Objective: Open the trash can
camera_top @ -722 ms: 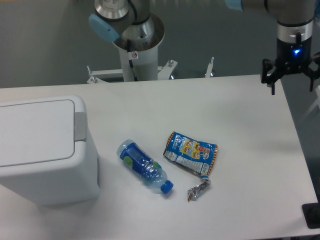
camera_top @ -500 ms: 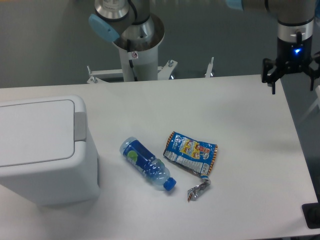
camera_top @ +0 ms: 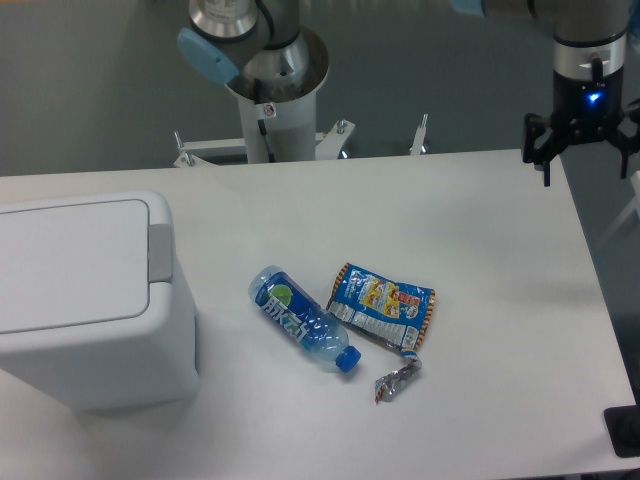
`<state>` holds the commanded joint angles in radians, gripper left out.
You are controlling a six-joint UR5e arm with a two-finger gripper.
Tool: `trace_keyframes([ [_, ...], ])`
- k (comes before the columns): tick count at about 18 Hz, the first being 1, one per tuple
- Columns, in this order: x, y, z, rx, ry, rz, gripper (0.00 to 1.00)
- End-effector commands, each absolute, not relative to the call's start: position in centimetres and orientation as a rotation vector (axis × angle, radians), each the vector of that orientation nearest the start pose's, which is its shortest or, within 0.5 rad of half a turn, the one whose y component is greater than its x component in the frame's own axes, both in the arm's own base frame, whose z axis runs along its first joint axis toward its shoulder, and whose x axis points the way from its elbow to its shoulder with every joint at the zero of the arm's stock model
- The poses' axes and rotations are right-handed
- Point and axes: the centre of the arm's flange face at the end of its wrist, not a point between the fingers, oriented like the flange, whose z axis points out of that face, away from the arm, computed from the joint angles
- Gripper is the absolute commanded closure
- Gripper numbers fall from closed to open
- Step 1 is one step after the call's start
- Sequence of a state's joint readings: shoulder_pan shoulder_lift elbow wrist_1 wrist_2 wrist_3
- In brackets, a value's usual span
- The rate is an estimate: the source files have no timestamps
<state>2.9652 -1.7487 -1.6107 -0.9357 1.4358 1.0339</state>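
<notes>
Hovering past the table's (camera_top: pixel 500 250) far-right edge, end effector (camera_top: pixel 590 160) spread.

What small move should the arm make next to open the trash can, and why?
Probably carry the tool left across the table toward the grey tab. The tool hangs open and empty over the table's far right corner, far from the trash can, whose lid lies flat and shut. The tab sits on the lid's right edge, so approaching from the right looks direct.
</notes>
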Motion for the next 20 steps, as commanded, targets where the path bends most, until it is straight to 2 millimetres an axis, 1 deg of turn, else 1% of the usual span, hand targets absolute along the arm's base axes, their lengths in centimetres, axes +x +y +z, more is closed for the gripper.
trace_keyframes([
  [6, -55.4, 25.1, 44.7, -2.758, -0.564, 0.481, 0.00],
  [9, -54.8, 26.3, 44.8, -2.753, -0.556, 0.474, 0.00],
  [10, -54.6, 26.7, 44.8, -2.742, -0.586, 0.465, 0.00],
  [12, -54.1, 28.1, 45.2, -2.712, -0.647, 0.452, 0.00],
  [14, -53.4, 29.6, 45.6, -2.694, -0.665, 0.443, 0.00],
  [18, -51.0, 33.5, 45.9, -2.660, -0.696, 0.402, 0.00],
  [20, -49.7, 35.6, 46.4, -2.638, -0.711, 0.385, 0.00],
])
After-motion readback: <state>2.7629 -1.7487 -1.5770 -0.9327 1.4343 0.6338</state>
